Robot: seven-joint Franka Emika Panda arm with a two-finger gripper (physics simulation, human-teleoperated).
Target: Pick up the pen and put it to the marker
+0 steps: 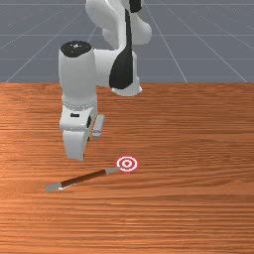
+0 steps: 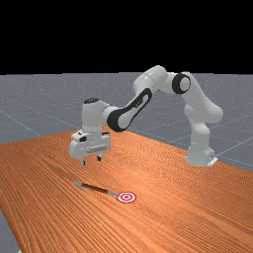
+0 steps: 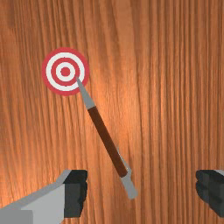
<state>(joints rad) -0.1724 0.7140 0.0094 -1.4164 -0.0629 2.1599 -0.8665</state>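
In the far view my gripper [image 2: 91, 161] hangs above the table with its two fingers apart, higher than the pen [image 2: 96, 188]. The pen [image 1: 83, 178] lies on the wood in the front view, brown with grey ends, its pointed tip reaching over the edge of the marker [image 1: 127, 163], a flat red and white ringed target. The wrist view has the gripper [image 3: 141, 192] open, nothing held, and the blunt end of the pen [image 3: 107, 142] seen between the fingers. That tip overlaps the red outer ring of the marker [image 3: 65, 71].
The orange-brown table [image 1: 198, 208] spreads around the pen and marker. The arm's base [image 2: 200, 155] stands at the table's far right in the far view.
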